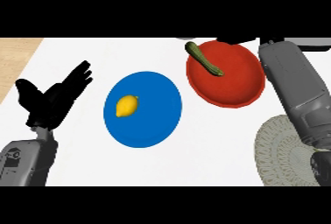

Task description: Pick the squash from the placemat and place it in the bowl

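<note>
A long dark green squash (207,61) lies inside the red bowl (236,83), near the bowl's upper left rim, with no hand touching it. The round woven placemat (281,148) at the lower right has nothing on it. My right forearm runs from the lower right up past the bowl's right side. Only a dark sliver of my right hand (241,41) shows at the picture's top edge, just above the bowl. My left hand (55,98) rests open at the far left, fingers up, well away from the bowl.
A blue plate (152,127) in the middle of the white counter holds a yellow lemon (127,106). The counter's wooden edge (16,57) shows at the upper left. My right forearm covers part of the placemat's right side.
</note>
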`<action>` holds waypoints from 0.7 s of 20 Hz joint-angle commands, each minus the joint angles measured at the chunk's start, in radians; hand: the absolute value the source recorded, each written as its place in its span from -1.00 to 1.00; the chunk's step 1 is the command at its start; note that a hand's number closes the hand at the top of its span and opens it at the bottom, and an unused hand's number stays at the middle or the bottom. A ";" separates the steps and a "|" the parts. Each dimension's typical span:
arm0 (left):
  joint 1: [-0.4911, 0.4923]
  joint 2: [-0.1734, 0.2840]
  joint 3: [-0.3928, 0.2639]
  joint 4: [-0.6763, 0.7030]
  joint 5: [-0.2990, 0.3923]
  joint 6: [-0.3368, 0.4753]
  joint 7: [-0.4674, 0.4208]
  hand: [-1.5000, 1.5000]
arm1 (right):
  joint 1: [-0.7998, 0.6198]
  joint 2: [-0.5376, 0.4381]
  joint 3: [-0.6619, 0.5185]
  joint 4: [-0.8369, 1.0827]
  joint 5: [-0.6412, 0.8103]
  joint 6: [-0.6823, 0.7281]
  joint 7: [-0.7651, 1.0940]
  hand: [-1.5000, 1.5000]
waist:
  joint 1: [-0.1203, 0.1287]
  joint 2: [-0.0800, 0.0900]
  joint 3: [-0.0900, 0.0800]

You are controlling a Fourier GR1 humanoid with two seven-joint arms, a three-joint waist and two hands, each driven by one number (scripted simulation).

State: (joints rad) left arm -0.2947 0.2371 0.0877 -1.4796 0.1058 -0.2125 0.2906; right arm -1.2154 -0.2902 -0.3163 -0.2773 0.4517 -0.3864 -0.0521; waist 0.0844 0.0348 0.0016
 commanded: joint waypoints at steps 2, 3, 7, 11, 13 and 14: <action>0.034 -0.004 0.006 -0.013 -0.011 0.021 0.012 0.00 | 0.086 -0.070 -0.055 0.011 -0.034 -0.062 -0.098 -1.00 | -0.034 -0.013 0.000; 0.062 -0.012 0.012 0.005 -0.023 0.027 -0.038 0.00 | 0.064 -0.090 -0.042 0.002 -0.029 -0.012 -0.069 -1.00 | -0.053 -0.023 -0.001; 0.072 0.008 0.023 -0.045 -0.006 0.017 0.014 0.00 | 0.097 -0.186 -0.032 -0.036 -0.033 0.124 -0.194 -1.00 | -0.062 -0.028 -0.001; 0.122 0.029 0.065 -0.017 0.020 -0.009 -0.021 0.00 | 0.185 -0.181 -0.026 -0.175 -0.086 0.270 -0.292 -1.00 | -0.102 -0.045 -0.002; 0.098 0.057 0.094 -0.015 0.051 -0.032 0.005 0.00 | 0.243 -0.215 -0.020 -0.250 -0.101 0.314 -0.284 -1.00 | -0.109 -0.047 -0.002; 0.117 0.027 0.078 -0.017 0.025 -0.002 -0.017 0.00 | 0.294 -0.192 -0.018 -0.305 -0.120 0.333 -0.280 -1.00 | -0.122 -0.052 -0.003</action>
State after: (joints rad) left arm -0.2048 0.2668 0.1527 -1.4930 0.1278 -0.2171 0.2863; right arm -1.0222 -0.4713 -0.3429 -0.4569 0.3681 -0.1427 -0.3024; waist -0.0104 -0.0062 -0.0004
